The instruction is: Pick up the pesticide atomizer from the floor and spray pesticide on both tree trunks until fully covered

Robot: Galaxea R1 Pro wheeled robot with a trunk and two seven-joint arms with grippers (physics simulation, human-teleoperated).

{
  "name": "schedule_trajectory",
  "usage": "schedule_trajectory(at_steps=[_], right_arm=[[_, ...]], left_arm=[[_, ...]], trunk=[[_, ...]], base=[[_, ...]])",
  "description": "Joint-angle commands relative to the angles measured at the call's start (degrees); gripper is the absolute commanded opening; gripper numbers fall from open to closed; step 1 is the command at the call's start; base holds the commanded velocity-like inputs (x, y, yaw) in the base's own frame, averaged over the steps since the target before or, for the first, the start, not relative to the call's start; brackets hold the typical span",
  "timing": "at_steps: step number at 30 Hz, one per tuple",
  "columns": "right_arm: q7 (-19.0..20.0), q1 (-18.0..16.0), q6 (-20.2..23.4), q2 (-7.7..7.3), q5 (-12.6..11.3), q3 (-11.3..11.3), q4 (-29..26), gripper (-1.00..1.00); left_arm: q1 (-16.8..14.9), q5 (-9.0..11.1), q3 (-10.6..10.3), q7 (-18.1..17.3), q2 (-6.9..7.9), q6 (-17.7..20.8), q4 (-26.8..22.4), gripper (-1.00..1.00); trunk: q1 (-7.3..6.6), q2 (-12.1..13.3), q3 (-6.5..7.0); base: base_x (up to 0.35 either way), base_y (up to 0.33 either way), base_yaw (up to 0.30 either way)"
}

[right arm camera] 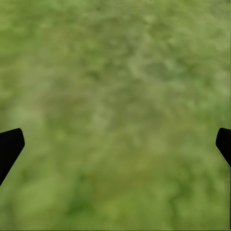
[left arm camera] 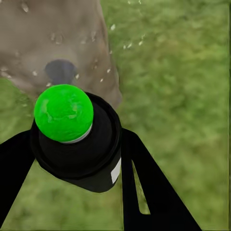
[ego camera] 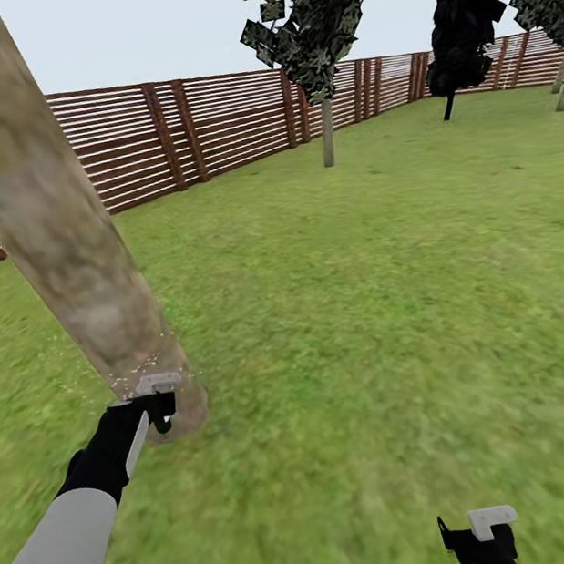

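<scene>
Lower left: left gripper [ego camera: 161, 407] clamps pesticide atomizer [left arm camera: 77, 139], droplets on tree trunk [ego camera: 49, 221] base; sweep nozzle upward. Right gripper [right arm camera: 115, 144] wide, empty.

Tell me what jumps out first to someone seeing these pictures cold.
The thick, leaning beige tree trunk dominates the head view's left, with the left gripper held at its base. In the left wrist view that gripper grips a dark atomizer with a bright green top, droplets speckling the bark. The right gripper hangs open over bare lawn.

head view over lawn [ego camera: 369, 304], wrist views close above grass
</scene>
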Motion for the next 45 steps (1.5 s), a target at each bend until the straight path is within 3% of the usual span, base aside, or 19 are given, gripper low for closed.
schedule_trajectory(at_steps=[1,17,27,33,45], right_arm=[[-0.3,0.0,-0.1,0.00,0.6,-0.2,0.1,1.00],[-0.3,0.0,-0.1,0.00,0.6,-0.3,0.1,1.00],[-0.3,0.0,-0.1,0.00,0.6,-0.3,0.2,1.00],[-0.3,0.0,-0.1,0.00,0.6,-0.3,0.2,1.00],[-0.3,0.0,-0.1,0.00,0.6,-0.3,0.2,1.00]], left_arm=[[0.0,-0.3,0.0,-0.3,-0.22,0.4,-0.1,-1.00],[0.9,-0.3,0.4,-0.3,0.16,0.5,0.6,-1.00],[0.9,-0.3,0.4,-0.2,0.29,0.4,2.7,-1.00],[0.9,0.2,0.2,4.1,-0.23,0.1,6.8,-1.00],[1.0,0.5,0.4,3.5,-0.98,-0.3,8.5,-1.00]], trunk=[[0.00,0.0,-0.05],[0.00,0.0,-0.05],[0.00,0.0,-0.05],[0.00,0.0,-0.05],[0.00,0.0,-0.05]], base=[[0.158,-0.258,0.087],[0.227,-0.203,0.008],[0.234,-0.192,0.255],[0.209,-0.205,0.268],[0.136,-0.233,0.030]])
